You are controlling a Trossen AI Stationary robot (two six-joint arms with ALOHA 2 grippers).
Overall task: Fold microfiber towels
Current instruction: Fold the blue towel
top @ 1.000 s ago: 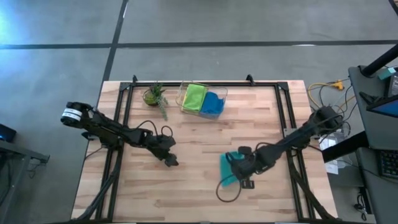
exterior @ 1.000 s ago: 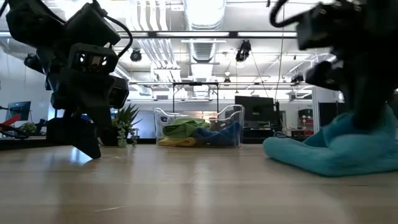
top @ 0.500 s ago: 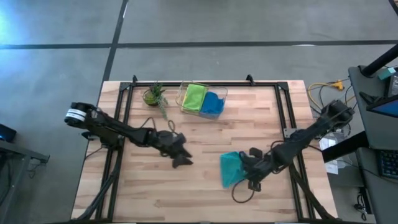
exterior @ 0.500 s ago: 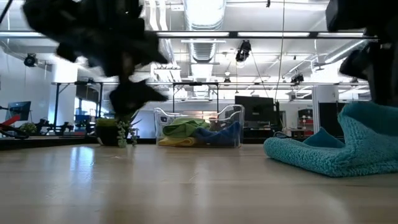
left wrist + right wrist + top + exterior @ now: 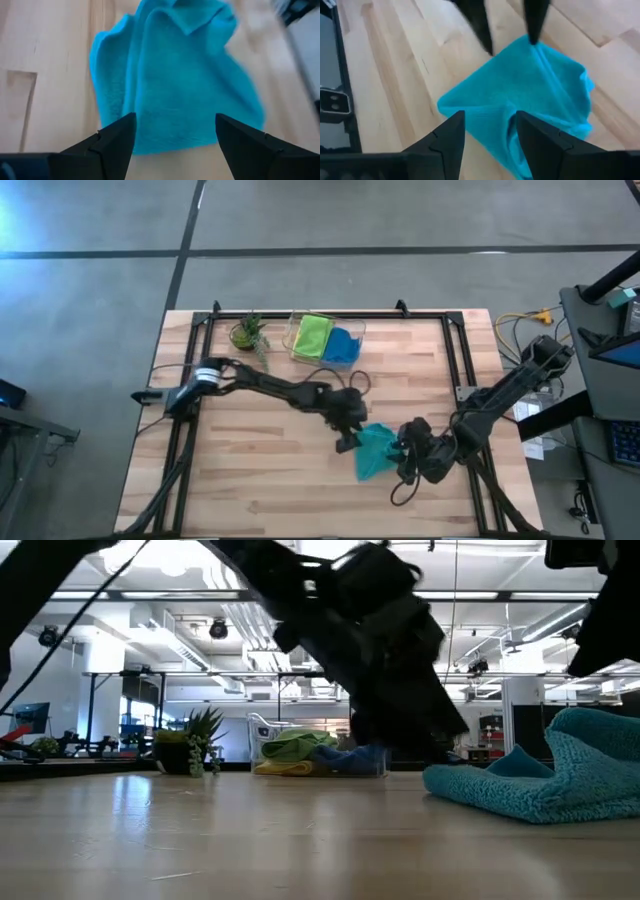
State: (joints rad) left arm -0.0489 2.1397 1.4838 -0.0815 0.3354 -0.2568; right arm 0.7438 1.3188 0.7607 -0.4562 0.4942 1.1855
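Observation:
A teal microfiber towel (image 5: pixel 372 452) lies crumpled and partly doubled over on the wooden table, right of centre. My left gripper (image 5: pixel 348 442) stands open at the towel's left edge, and its fingers frame the cloth (image 5: pixel 175 75) in the left wrist view. My right gripper (image 5: pixel 405 455) is open at the towel's right side, with nothing between its fingers. The lime green towel (image 5: pixel 312 332) and the dark blue one (image 5: pixel 343 345) lie in the clear bin (image 5: pixel 293 345), with a yellow one (image 5: pixel 285 768) under them. My right gripper's open fingers (image 5: pixel 445 137) hover above the teal towel, clear of it. My left gripper's fingertips are close over the towel's far corner (image 5: pixel 532 47). Whether they touch it cannot be told.
The clear bin (image 5: pixel 372 730) stands at the table's far edge near the middle, with a small potted plant (image 5: pixel 248 332) to its left. Black frame rails (image 5: pixel 455 360) run along both table sides. Bare wood lies left of the teal towel and near the front edge.
My left gripper has swept from the table's left half toward the right, up to the teal towel. My right gripper has opened, let go of the towel and drawn back a little toward the right edge. The towel has settled on the table.

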